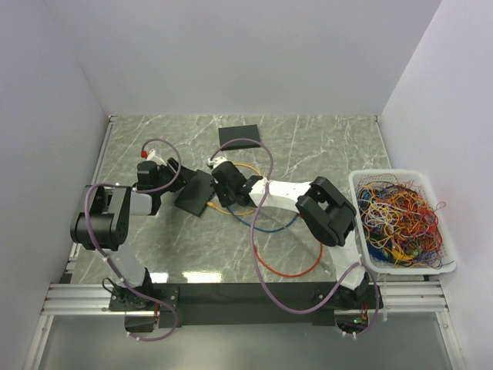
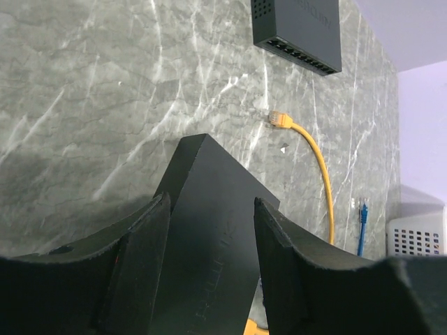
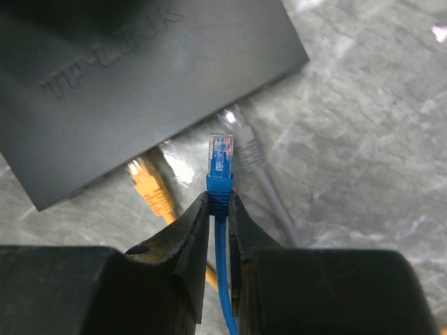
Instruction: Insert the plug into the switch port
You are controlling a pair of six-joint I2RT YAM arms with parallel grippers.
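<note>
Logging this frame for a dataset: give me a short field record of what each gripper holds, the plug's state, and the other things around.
left gripper: part open around black switch
right gripper: shut on blue plug, by its boot
plug state: not inserted, apart from the switch
loose plugs nearby: yellow plug, grey plug
second switch: far side, no gripper on it
basket: holds tangled cables, right side

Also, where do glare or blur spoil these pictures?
Top external view: bright glare patches on the grey marble table near its front edge. Right wrist view: the blue cable plug is sharp in the right gripper; the black switch box behind looks slightly soft. Left wrist view: the fingers of the left gripper, close to the lens, are dark and blurred.
</note>
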